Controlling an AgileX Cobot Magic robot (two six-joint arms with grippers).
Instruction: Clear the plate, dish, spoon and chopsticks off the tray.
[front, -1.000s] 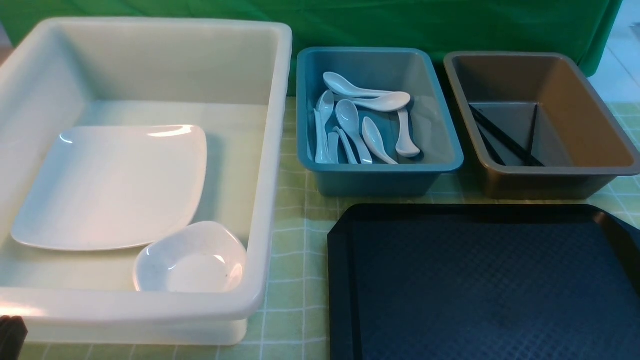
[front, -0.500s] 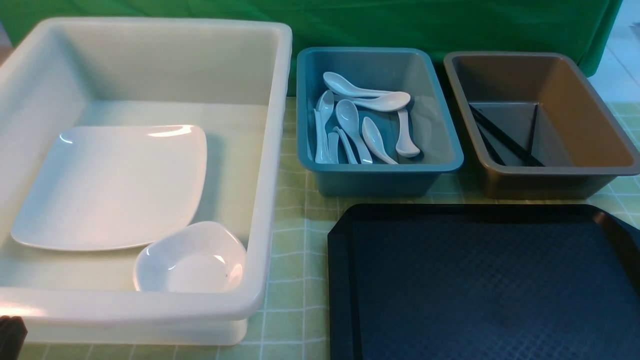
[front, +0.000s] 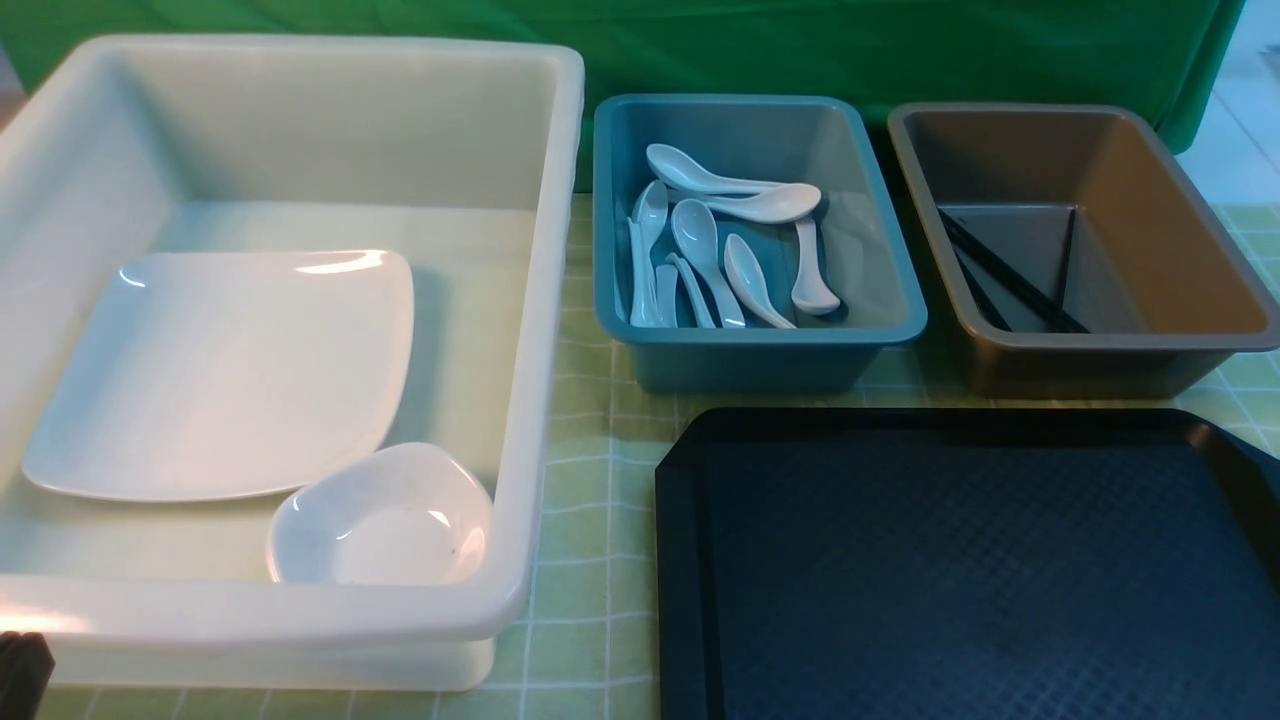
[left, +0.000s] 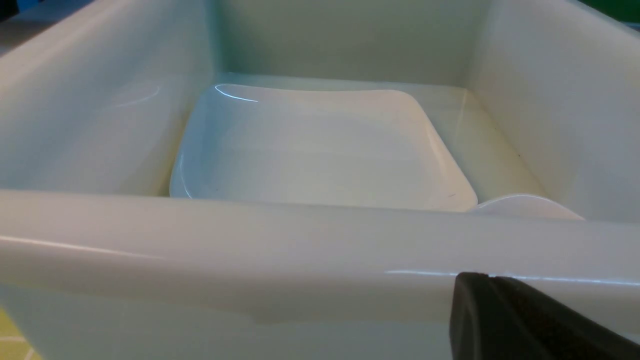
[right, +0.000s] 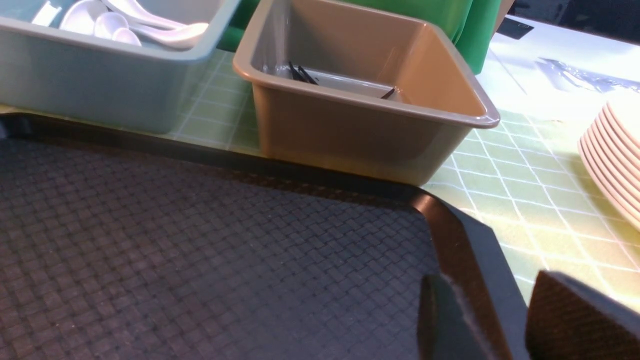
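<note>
- Across the last second nothing shifts in the front view: bins, crockery and tray (front: 690, 560) all lie exactly as they did, so the scene has settled.
- The tray's diamond-textured surface carries nothing, in the front view or in the right wrist view.
- The plate (front: 225, 375) lies flat on the floor of the white bin (front: 540, 330), towards its left side; the dish (front: 385, 520) sits in the near right corner of that bin, its rim touching or slightly overlapping the plate's corner (which of the two I cannot tell).
- The spoons (front: 725, 245) lie heaped in the blue bin (front: 905, 300); which one came off the tray cannot be told, as they all look alike.
- The chopsticks (front: 1005, 275) rest slanted in the brown bin (front: 1250, 335).
- The left gripper (left: 525, 325) shows only as a dark tip just outside the white bin's near wall; its jaws are together and hold nothing.
- The right gripper (right: 500, 320) hovers at the tray's corner rim, its fingers (right: 580, 320) apart with the rim showing between them, clamped on nothing.
- Judgement: with every item binned and both arms idle, the task looks complete (a stack of plates (right: 612, 160) off to the right plays no part).
</note>
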